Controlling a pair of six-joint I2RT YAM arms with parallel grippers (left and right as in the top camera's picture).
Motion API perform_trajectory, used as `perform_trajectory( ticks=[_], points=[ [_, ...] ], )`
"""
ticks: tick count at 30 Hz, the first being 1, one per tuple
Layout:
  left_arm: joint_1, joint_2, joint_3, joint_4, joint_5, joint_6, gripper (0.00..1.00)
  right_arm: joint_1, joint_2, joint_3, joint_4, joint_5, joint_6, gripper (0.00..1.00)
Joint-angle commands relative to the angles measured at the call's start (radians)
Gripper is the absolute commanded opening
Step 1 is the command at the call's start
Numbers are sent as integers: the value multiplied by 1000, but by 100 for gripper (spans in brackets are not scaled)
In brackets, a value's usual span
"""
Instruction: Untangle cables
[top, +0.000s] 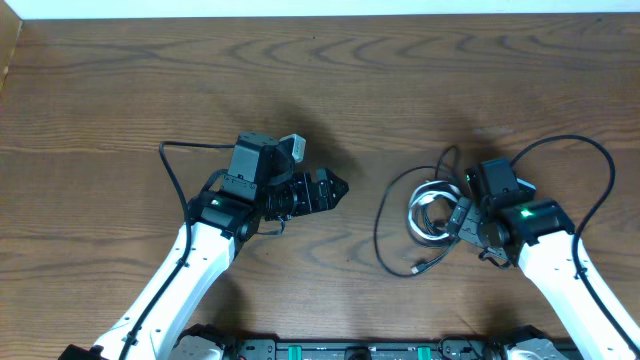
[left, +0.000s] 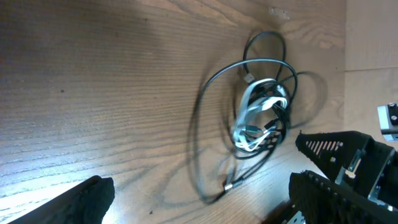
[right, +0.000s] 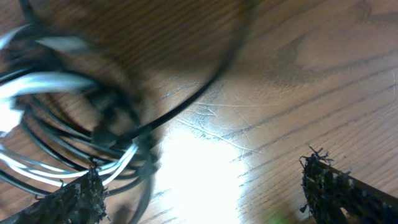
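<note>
cables tangled just beside right end effector, spread wide; left end effector spread, well apart.

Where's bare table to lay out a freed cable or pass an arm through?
Free: the wide far strip of table beyond both arms, and the near-centre patch between the two forearms. Only a narrow gap separates the left gripper from the cables. Crowded: the tangle sits right at the open right gripper, loops spreading around it.
</note>
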Motion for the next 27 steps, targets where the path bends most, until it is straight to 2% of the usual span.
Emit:
perform_trajectory(
  ticks=[1, 5, 10, 14, 18, 27],
  points=[
    [2, -7, 10, 1, -13, -6, 96, 6, -45, 16, -2, -43, -67, 92],
    [2, -7, 10, 1, -13, -6, 96, 6, -114, 17, 4, -140, -97, 89],
    [2, -7, 10, 2, -13, -6, 96, 6, -151, 16, 55, -131, -314, 80],
    [2, -7, 10, 0, -13, -6, 96, 3, -117, 13, 43, -118, -309, 67],
    [2, -7, 10, 1, -13, -5, 96, -17, -48, 10, 47, -116, -277, 62],
    [2, -7, 10, 0, -13, -5, 96, -89, 154, 10, 150, -114, -311, 61]
  ],
)
